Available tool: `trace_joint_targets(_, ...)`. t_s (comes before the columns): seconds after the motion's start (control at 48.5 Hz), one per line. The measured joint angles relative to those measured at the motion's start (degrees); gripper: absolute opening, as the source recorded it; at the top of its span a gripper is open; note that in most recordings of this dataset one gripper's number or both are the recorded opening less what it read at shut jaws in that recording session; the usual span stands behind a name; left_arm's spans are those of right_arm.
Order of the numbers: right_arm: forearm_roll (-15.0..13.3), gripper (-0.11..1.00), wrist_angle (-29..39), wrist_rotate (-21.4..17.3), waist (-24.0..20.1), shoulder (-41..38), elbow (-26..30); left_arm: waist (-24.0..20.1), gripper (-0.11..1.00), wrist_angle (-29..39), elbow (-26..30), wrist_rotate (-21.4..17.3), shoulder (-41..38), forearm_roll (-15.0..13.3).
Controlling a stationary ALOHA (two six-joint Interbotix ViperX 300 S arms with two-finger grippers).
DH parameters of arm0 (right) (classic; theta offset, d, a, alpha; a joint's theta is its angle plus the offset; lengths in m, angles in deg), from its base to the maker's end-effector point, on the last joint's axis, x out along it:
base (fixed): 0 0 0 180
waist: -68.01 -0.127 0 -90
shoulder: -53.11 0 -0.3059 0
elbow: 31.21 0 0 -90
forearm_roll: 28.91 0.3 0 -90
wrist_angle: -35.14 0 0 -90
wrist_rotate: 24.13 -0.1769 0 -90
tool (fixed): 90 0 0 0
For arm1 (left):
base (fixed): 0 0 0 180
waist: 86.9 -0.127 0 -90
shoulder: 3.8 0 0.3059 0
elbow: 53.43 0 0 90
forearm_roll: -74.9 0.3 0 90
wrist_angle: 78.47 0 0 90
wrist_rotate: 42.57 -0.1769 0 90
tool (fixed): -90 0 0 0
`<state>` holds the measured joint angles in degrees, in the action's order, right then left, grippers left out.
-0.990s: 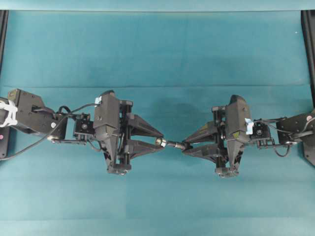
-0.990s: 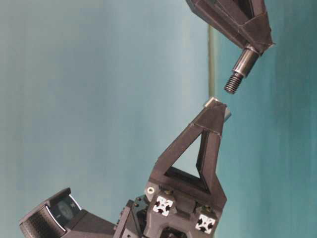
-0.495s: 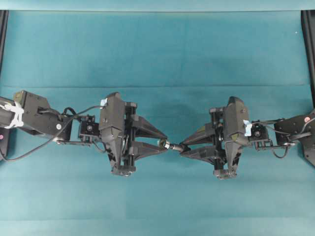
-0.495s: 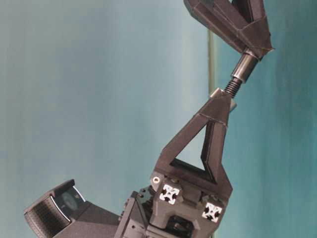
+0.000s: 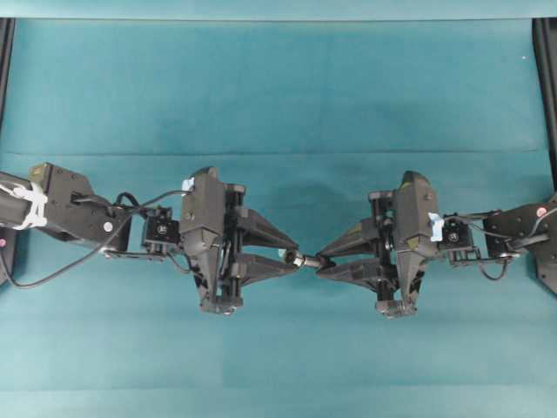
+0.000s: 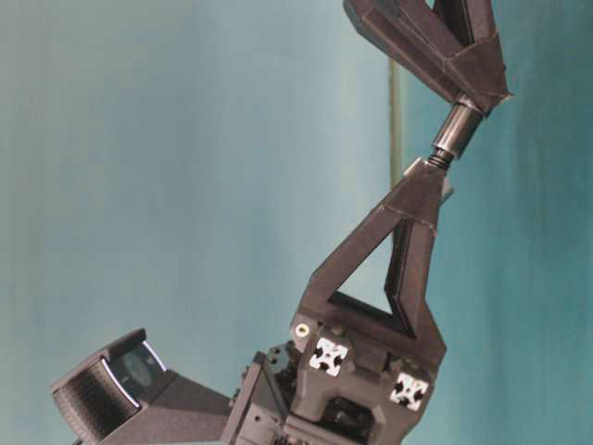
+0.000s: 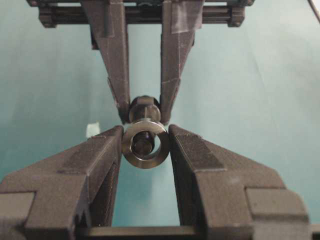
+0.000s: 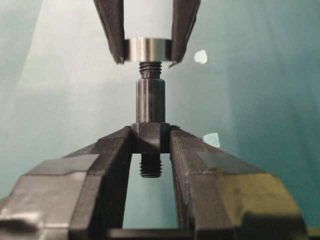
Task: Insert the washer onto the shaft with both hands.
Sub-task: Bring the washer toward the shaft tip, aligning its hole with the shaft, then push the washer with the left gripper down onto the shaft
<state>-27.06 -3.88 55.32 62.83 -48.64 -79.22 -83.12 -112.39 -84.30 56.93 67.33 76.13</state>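
The washer [image 7: 145, 161], a silver-grey ring, is pinched by its rim between the fingertips of my left gripper [image 7: 145, 134], which is shut on it. My right gripper [image 8: 150, 135] is shut on the thick middle of the dark shaft [image 8: 150, 102]. The shaft's threaded end enters the washer [image 8: 146, 50] and shows through the ring's hole in the left wrist view. From overhead, the left gripper [image 5: 294, 256] and right gripper [image 5: 320, 261] meet tip to tip above the mat, with the shaft [image 5: 309, 259] bridging them. At table level the shaft [image 6: 456, 134] runs into the left fingertips.
A teal cloth [image 5: 278, 96] covers the table. Black frame rails run along the left edge [image 5: 7, 70] and right edge [image 5: 546, 70]. Small pale scraps [image 8: 201, 56] [image 8: 212, 139] lie on the cloth below the grippers.
The left gripper has moved right toward the right gripper. The gap between washer and shaft has closed, and the threaded end is now inside the ring.
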Motion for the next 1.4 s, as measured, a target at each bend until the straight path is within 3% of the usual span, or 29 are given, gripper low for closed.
trace_joint_targets(1.403, 0.0, 0.0, -0.79, 0.09, 0.0, -0.53, 0.79, 0.0, 0.37, 1.85, 2.9, 0.0, -2.46, 0.0)
